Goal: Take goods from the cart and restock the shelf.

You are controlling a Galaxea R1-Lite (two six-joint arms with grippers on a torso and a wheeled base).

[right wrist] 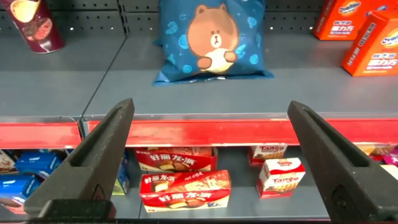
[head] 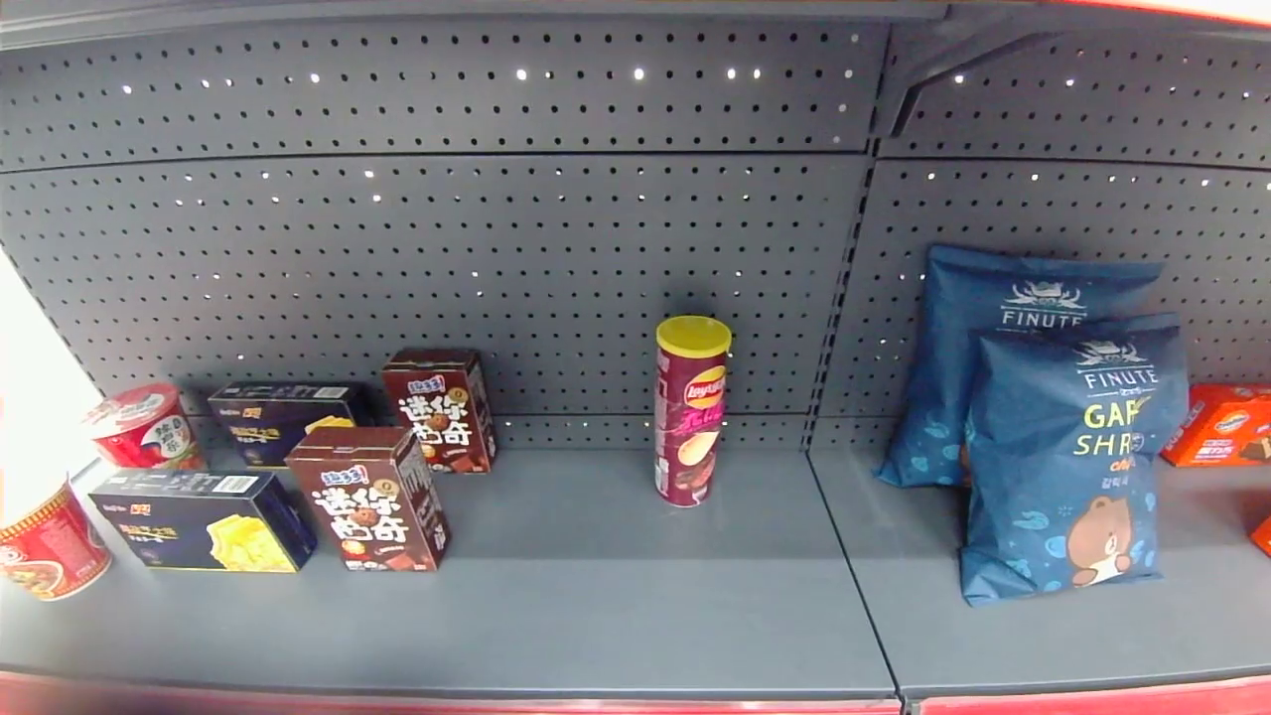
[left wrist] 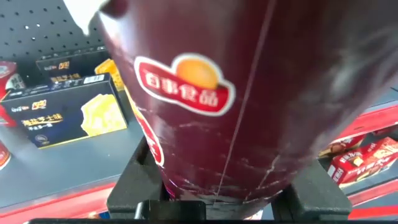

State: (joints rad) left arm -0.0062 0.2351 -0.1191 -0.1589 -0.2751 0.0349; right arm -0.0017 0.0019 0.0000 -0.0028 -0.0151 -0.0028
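- Left hand (left wrist: 217, 186) is grasping a maroon chip can (left wrist: 249, 93), red oval label showing, before the shelf (head: 616, 596).
- Right hand (right wrist: 210, 109) is hanging released, facing a blue bear bag (right wrist: 211, 40).

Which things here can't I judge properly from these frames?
Held can, left wrist view: far end runs past the frame edge.
Rear blue bag, head view: partly hidden by the front blue bag.
Red cup, head view: cut by the left edge, washed by glare.
Orange box, head view: cut by the right edge.
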